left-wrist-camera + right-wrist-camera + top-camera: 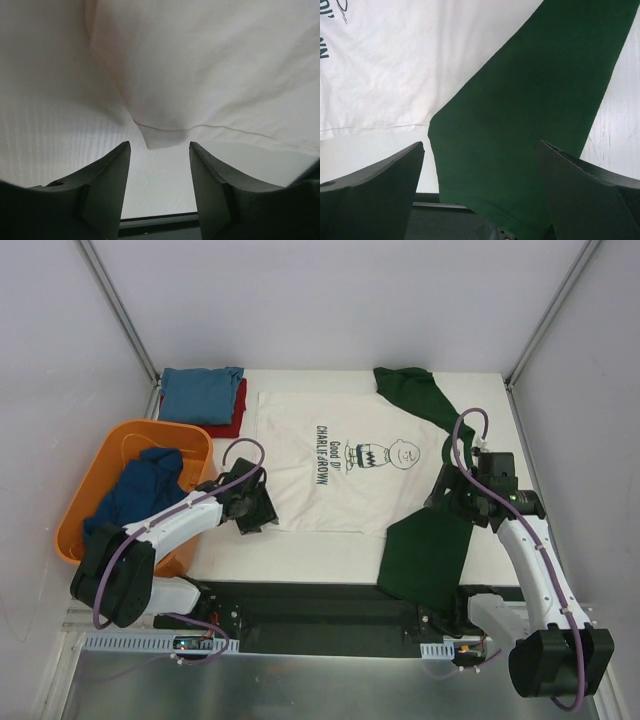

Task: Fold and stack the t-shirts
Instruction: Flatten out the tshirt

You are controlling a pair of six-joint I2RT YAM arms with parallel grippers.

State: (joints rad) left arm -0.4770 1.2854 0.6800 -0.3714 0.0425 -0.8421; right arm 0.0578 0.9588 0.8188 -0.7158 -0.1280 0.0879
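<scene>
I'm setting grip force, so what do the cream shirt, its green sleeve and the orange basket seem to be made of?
Cream shirt: soft matte knit cloth, probably cotton; it wrinkles and shows a stitched hem in the left wrist view.
Green sleeve: the same kind of matte cloth, lying limp.
Orange basket: apparently rigid, smooth plastic, with a slight sheen and a moulded rim.

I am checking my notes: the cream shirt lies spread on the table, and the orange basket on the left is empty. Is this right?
Not quite. The top view shows a navy shirt in the orange basket; the cream shirt does lie spread on the table.
</scene>
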